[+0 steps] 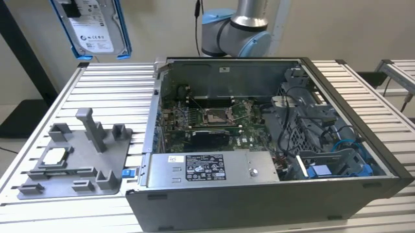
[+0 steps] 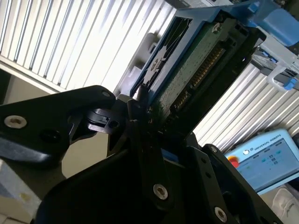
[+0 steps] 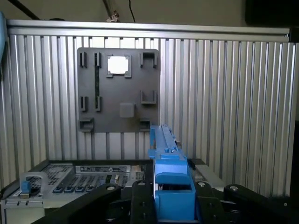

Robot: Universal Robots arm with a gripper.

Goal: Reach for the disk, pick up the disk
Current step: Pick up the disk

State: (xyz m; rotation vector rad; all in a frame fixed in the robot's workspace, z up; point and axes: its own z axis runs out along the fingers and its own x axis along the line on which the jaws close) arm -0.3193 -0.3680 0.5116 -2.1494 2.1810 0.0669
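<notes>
Right up close in the second wrist view, the black gripper (image 2: 148, 109) is clamped tight on the disk (image 2: 196, 60), biting one end of it. You can see the disk's green circuit-board underside with its row of gold contacts, and the blue frame running round the edge. Over in the first wrist view the disk (image 3: 169, 182) shows edge-on, a bright blue strip standing between the dark links of the gripper (image 3: 170, 207), well clear of everything beyond it. A corner of the open computer case (image 3: 70, 175) sits near the camera. Past that is the ribbed aluminium table (image 3: 224, 116), with the grey fixture plate (image 3: 119, 88) lying flat and a small pale-topped chip (image 3: 117, 65) seated in one of its pockets. Now the exterior view, front to back: the computer case (image 1: 259, 160) lies open with its motherboard (image 1: 207, 116) exposed. The fixture plate (image 1: 71, 160) lies beside it on the exterior view's left, with the chip (image 1: 53, 156) resting on it. A small blue bracket (image 1: 127, 173) sits between plate and case. Further back the robot arm (image 1: 236, 34) rises behind the case. High at the exterior view's left the disk (image 1: 97, 26) hangs in the air, label facing the camera, well above the table (image 1: 110, 92).
</notes>
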